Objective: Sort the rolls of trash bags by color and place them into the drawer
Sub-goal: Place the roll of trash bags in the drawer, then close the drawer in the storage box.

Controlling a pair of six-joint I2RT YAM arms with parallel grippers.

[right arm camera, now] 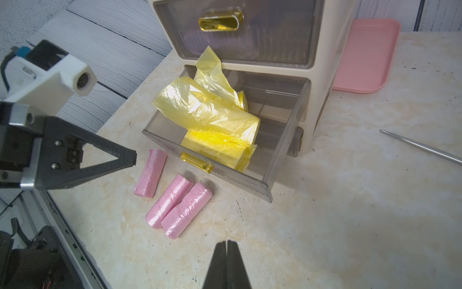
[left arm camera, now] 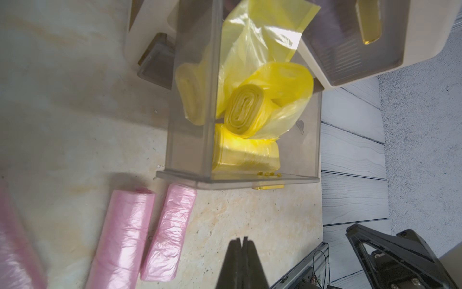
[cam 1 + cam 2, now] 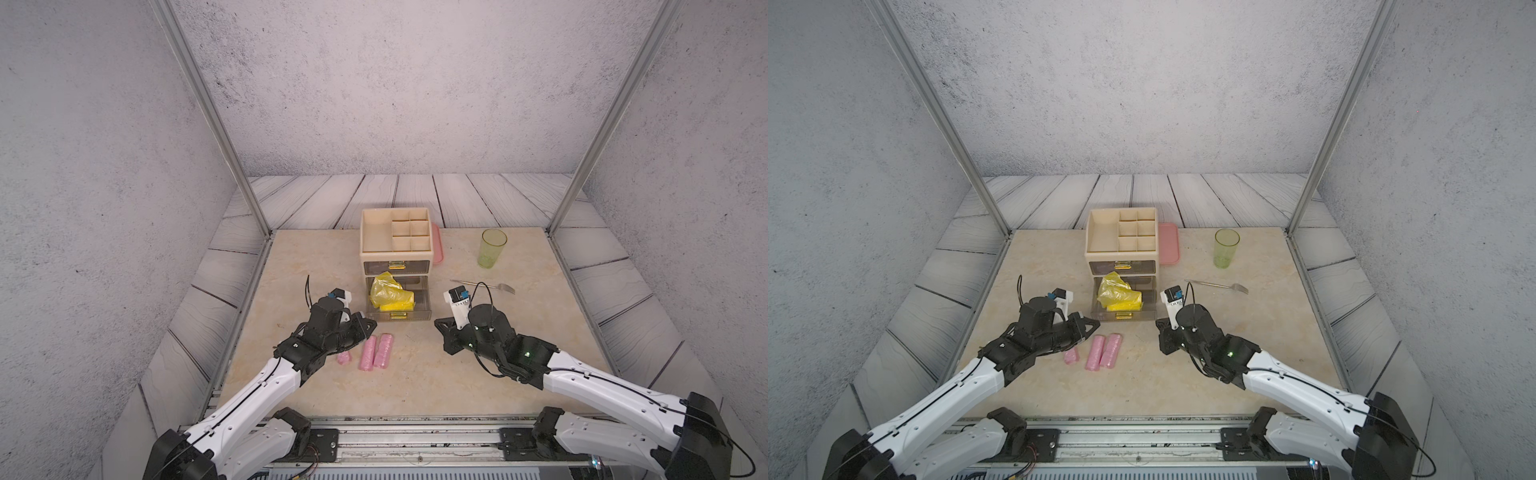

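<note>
1. Both top views look steeply down from high above the near edge of the table (image 3: 415, 374), far enough off to show all of it.
2. The left wrist view looks closely down into the open drawer (image 2: 237, 179).
3. The right wrist view faces that drawer's front, close and low; all 4 views share it.

Robot lab booth: aluminium frame (image 3: 205, 99), printed backdrop panels (image 3: 395, 83).

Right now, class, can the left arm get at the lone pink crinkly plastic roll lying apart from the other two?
Probably yes. The left end effector, shut, hangs close by the lone pink crinkly plastic roll with nothing between them; it must open first.
</note>
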